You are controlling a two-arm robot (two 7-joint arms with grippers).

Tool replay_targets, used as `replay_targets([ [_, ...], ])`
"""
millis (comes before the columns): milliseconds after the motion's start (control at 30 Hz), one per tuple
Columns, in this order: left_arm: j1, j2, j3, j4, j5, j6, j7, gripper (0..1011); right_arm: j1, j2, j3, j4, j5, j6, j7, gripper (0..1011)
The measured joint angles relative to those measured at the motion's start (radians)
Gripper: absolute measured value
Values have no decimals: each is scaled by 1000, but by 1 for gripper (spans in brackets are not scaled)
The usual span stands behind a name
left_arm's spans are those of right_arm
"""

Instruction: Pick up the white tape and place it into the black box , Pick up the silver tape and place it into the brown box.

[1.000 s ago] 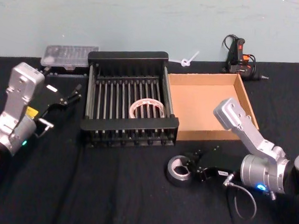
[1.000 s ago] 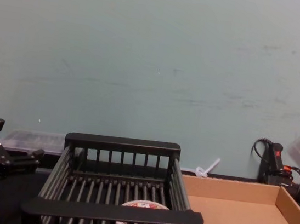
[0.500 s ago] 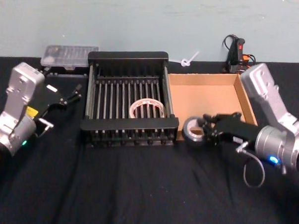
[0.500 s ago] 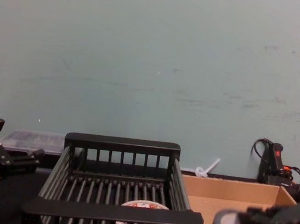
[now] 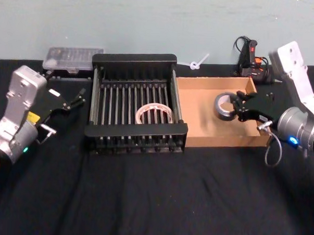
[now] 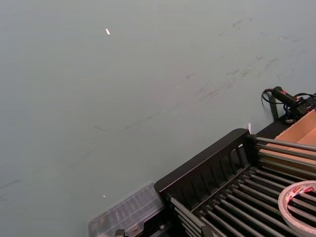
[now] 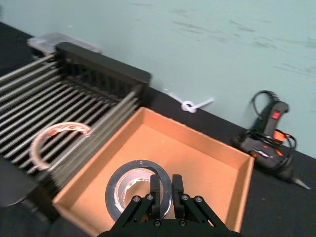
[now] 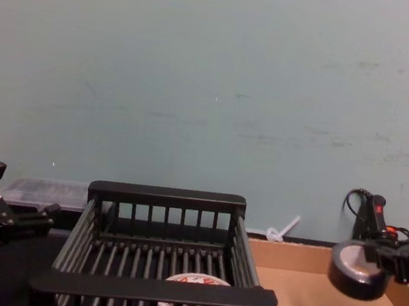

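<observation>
Step now: the second half of the job, putting the silver tape into the brown box.
White tape: the white tape lies flat on the bars inside the black box, so that part looks done.
Silver tape: it hangs in the air above the right side of the brown box, not touching the floor of the box.
Right gripper: the right gripper has its fingers pinched tight on the rim of the silver tape and holds it up from the side.
Left gripper: the left gripper is off to the left of the black box, above the dark surface, with nothing in it. Its fingers are spread wide.
Next move: the right gripper likely needs to go down a bit until the roll is close to the cardboard floor, then let go.
What to watch: the roll is held by one edge, so it may tip or roll when dropped. A low drop should help it stay inside the low walls.
</observation>
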Motion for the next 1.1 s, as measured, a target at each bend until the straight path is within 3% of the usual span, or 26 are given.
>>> replay_targets([
  [400,0,0,0,0,0,0,0,1001,57,-52,15,99,-31,17,-14,148],
  [900,0,0,0,0,0,0,0,1001,55,-49,14,95,-32,17,-13,148],
  [1100,0,0,0,0,0,0,0,1001,55,-48,13,93,-31,17,-13,277],
])
